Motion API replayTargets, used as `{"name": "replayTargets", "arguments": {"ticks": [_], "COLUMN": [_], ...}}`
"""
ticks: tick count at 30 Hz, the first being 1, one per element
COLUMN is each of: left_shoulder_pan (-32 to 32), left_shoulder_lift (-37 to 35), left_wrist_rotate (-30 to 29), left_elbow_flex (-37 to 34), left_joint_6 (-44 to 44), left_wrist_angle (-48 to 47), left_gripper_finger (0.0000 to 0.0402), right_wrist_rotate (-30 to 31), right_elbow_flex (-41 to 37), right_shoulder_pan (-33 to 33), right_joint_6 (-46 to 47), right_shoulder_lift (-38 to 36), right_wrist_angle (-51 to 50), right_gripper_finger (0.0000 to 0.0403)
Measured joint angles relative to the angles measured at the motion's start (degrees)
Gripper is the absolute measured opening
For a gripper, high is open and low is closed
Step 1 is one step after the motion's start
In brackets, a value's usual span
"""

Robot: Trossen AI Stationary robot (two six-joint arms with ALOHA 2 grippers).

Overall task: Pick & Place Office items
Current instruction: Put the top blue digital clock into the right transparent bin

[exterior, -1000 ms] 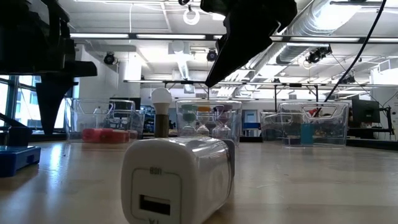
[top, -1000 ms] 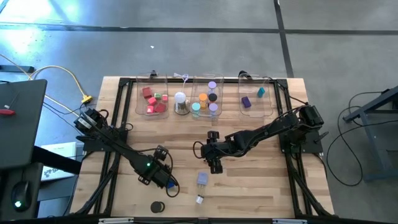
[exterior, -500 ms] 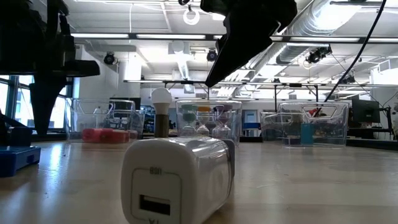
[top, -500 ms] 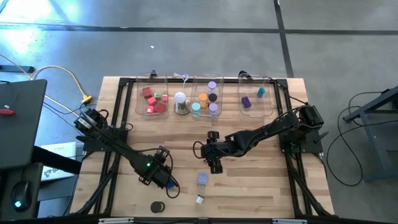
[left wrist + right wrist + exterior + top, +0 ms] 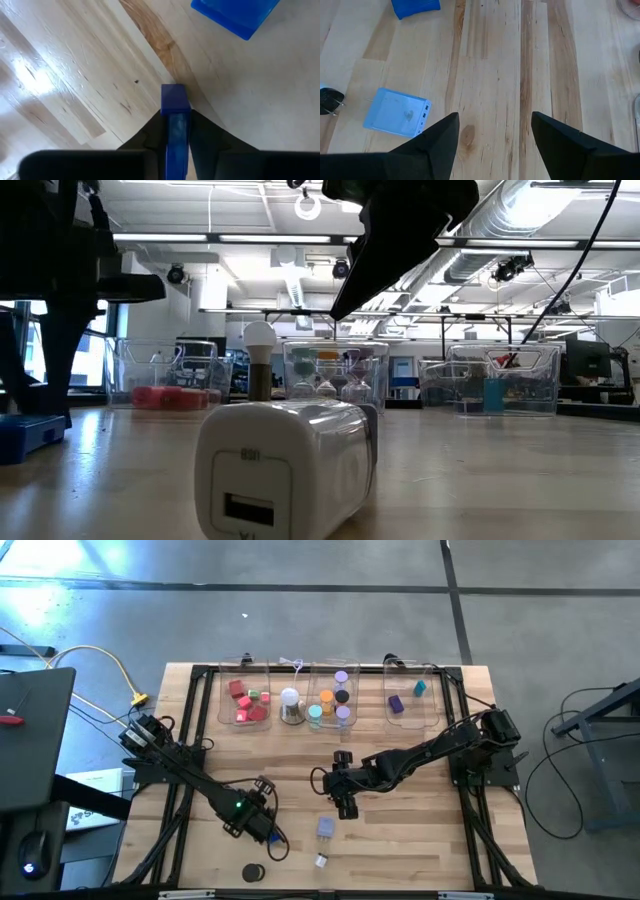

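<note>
Office items left on the wooden surface (image 5: 400, 830) look small, rigid and light: lower centre, a pale blue charger (image 5: 325, 828); lower left, the left tool (image 5: 175, 131) pinches a thin blue piece (image 5: 174, 107) edgewise; the right tool (image 5: 492, 137) stands open, empty.

Bare wood mid-table (image 5: 300, 755) — bins (image 5: 330, 695) along far edge

white dome lamp (image 5: 290, 700): between bins | laptop (image 5: 30, 740): off table | yellow cable (image 5: 105, 662): on floor
</note>
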Motion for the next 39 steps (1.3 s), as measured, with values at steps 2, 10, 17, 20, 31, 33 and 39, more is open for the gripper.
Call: {"name": "replayTargets", "arguments": {"ticks": [2,10,17,20,31,33,39], "left_shoulder_pan": [0.0,-0.9,-3.7,-5.8,-13.1,-12.8,-12.0], "left_shoulder_lift": [0.0,-0.2,-2.6,-4.6,-16.4,-19.2,-26.7], "left_wrist_rotate": [-0.3,-6.7,-21.1,-32.4,-74.1,-74.2,-69.0], "left_elbow_flex": [0.0,0.0,0.0,0.0,0.3,0.3,0.3], "left_joint_6": [0.2,4.2,8.4,8.2,-6.9,-9.2,-8.7], "left_wrist_angle": [0.0,-0.1,-0.3,-0.1,9.6,15.3,30.4], "left_gripper_finger": [0.0044,0.005,0.0046,0.0046,0.0045,0.0045,0.0045], "right_wrist_rotate": [0.0,0.3,7.2,9.2,23.3,26.6,26.5], "right_elbow_flex": [0.0,0.0,0.0,0.0,0.0,0.0,0.0], "right_shoulder_pan": [0.0,0.0,0.4,0.8,4.6,5.3,5.7], "right_joint_6": [0.0,1.5,10.2,10.3,-2.7,-6.7,-14.4], "right_shoulder_lift": [0.0,0.0,-0.5,-1.4,-6.2,-6.6,-6.8], "right_wrist_angle": [0.0,0.9,8.6,11.1,24.1,27.5,34.6], "right_gripper_finger": [0.0238,0.0238,0.0238,0.0238,0.0238,0.0238,0.0238]}}
